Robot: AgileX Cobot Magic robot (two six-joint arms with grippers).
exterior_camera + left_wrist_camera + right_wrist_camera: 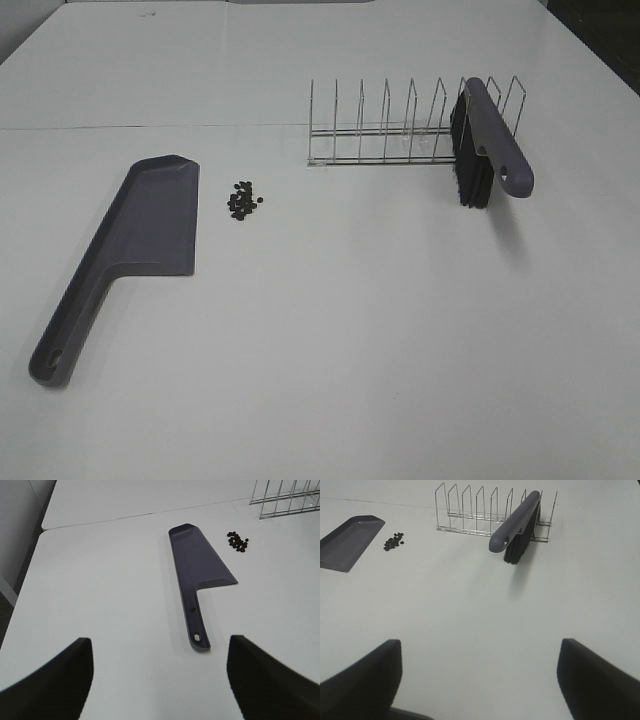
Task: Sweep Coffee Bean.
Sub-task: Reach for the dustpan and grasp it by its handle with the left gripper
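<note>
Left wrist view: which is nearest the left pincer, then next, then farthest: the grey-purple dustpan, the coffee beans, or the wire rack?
1. Grey-purple plastic dustpan, handle toward the left pincer.
2. Small dark coffee beans, beside the pan.
3. Silver wire rack, farthest back.

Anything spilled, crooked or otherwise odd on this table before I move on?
Yes: a small pile of coffee beans lies loose on the table, between the dustpan and the wire rack. The brush leans tilted at one end of the rack, handle jutting out. Nothing looks damaged.
</note>
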